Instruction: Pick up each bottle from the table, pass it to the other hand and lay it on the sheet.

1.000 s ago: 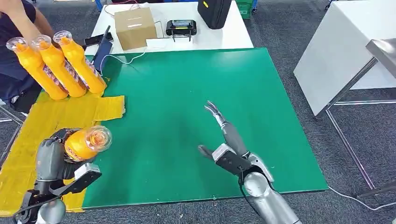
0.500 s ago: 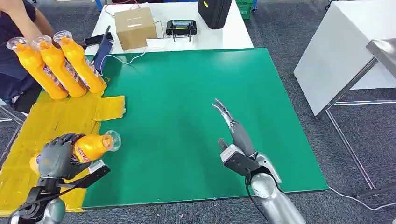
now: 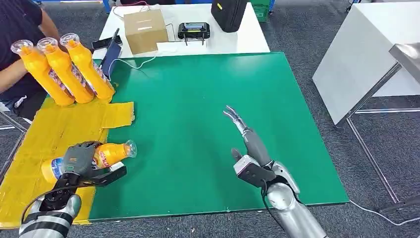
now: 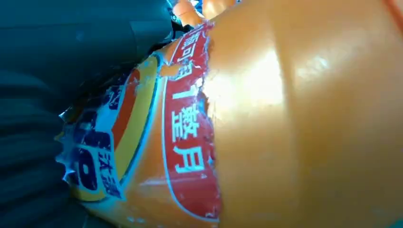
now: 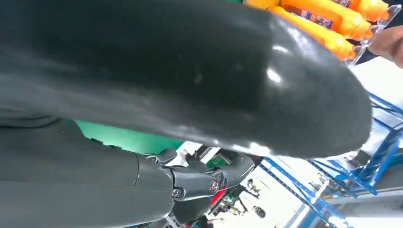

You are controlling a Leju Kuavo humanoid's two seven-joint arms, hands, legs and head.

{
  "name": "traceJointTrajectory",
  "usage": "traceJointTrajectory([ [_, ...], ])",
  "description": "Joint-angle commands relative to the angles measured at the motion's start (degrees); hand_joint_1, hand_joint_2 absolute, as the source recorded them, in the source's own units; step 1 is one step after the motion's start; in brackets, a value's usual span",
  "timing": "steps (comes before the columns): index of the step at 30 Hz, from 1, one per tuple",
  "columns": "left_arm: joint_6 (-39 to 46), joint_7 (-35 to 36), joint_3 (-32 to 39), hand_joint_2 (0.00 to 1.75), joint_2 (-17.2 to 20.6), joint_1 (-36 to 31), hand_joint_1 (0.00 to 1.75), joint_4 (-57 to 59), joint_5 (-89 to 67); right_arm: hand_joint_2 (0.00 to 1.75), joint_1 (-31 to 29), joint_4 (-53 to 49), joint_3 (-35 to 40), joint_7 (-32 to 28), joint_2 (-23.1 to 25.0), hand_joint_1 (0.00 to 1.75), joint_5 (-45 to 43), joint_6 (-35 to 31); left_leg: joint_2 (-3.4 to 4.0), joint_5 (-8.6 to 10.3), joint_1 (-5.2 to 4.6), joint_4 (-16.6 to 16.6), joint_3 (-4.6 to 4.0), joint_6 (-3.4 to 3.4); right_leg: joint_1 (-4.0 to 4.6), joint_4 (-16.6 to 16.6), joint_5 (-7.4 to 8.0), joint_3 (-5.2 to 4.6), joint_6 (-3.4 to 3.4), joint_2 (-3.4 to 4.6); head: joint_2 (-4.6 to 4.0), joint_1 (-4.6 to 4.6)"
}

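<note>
My left hand (image 3: 79, 159) grips an orange juice bottle (image 3: 106, 154) around its labelled middle, lying sideways low over the yellow sheet (image 3: 44, 134), its clear cap toward the green mat. Up close, the same bottle (image 4: 285, 123) shows its torn red and blue label against my left hand (image 4: 71, 61). Three more orange bottles (image 3: 67, 69) stand side by side at the sheet's far end. My right hand (image 3: 247, 141) hovers open over the green mat (image 3: 223, 89), fingers stretched forward, holding nothing. The right wrist view shows the thumb of my right hand (image 5: 190, 80) and the three bottles (image 5: 328, 23).
A person in dark clothing (image 3: 20, 29) sits at the far left behind the three bottles. Beyond the mat a white table (image 3: 252, 37) carries a cardboard box (image 3: 144, 30), a black controller (image 3: 193, 29) and a black bag (image 3: 228, 12). Another white table (image 3: 366, 54) stands to the right.
My left hand has tipped the bottle from cap-up to lying sideways and lowered it toward the sheet. My right hand has stayed about where it was.
</note>
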Motion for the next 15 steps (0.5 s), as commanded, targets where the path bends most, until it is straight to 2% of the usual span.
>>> traceJointTrajectory([
  [1,-0.96,0.27,-4.51,1.75,0.52,-3.18,1.75,12.70,-0.32,0.00,-1.49,2.99,1.16,-0.14,-1.68,0.00,-0.07,0.36,-0.13,0.01,0.07,-0.08,0.33,-0.07,0.00,-0.07,0.05,0.29,-0.13,0.41,0.00,-0.02],
  [3,-1.17,-0.18,-4.31,1.75,0.45,-3.54,1.75,13.93,-0.24,0.00,-1.69,3.55,0.91,-0.29,-2.15,0.00,0.00,0.74,-0.16,0.00,0.02,-0.08,0.41,-0.09,-0.02,-0.04,0.02,0.33,-0.10,0.21,0.00,0.00],
  [7,2.65,0.47,-7.00,1.75,2.74,-2.59,1.75,14.34,-0.32,0.00,-2.76,4.94,0.88,-0.57,-1.82,0.00,0.28,1.23,-0.10,0.11,0.13,-0.14,0.56,-0.20,0.04,-0.14,0.18,0.42,-0.26,0.69,0.00,-0.02],
  [8,4.26,0.87,-6.14,1.75,2.47,-2.09,0.31,13.71,-0.24,0.00,-3.13,5.40,0.91,-0.57,-1.88,0.00,0.26,1.21,-0.03,0.16,0.13,-0.18,0.60,-0.15,0.04,-0.15,0.21,0.44,-0.29,0.79,0.00,0.00],
  [9,4.83,1.41,-6.81,1.75,2.59,-1.70,0.00,12.92,-0.32,0.00,-3.32,5.60,0.86,-0.55,-1.80,0.00,0.27,1.22,-0.08,0.18,0.17,-0.11,0.50,-0.15,0.07,-0.12,0.23,0.37,-0.33,0.85,0.00,0.00],
  [10,4.81,1.84,-7.19,1.75,2.88,-1.15,0.00,11.76,-0.32,0.00,-3.66,5.91,0.92,-0.48,-1.67,0.00,0.33,1.32,-0.02,0.17,0.07,-0.12,0.69,-0.12,-0.02,-0.05,0.17,0.56,-0.29,0.45,0.00,0.00],
  [13,4.20,0.66,-5.72,1.75,3.59,0.52,0.00,9.18,-0.32,0.00,-4.09,6.18,1.40,-0.40,-1.25,0.00,0.42,1.48,0.06,0.19,0.12,-0.12,0.67,-0.17,0.05,-0.08,0.26,0.50,-0.35,0.66,0.00,0.00],
  [14,4.58,0.50,-5.39,0.00,4.08,1.13,0.00,8.26,-0.32,0.00,-3.96,5.90,1.66,-0.34,-1.30,0.00,0.48,1.52,0.05,0.20,0.10,-0.12,0.68,-0.18,0.03,-0.07,0.26,0.52,-0.33,0.62,0.00,0.00],
  [15,4.51,0.25,-5.09,0.00,4.16,1.32,0.00,7.95,-0.32,0.00,-3.88,5.80,1.75,-0.33,-1.36,0.00,0.48,1.52,-0.01,0.20,0.06,-0.10,0.71,-0.14,0.01,-0.02,0.21,0.59,-0.29,0.35,0.00,0.00],
])
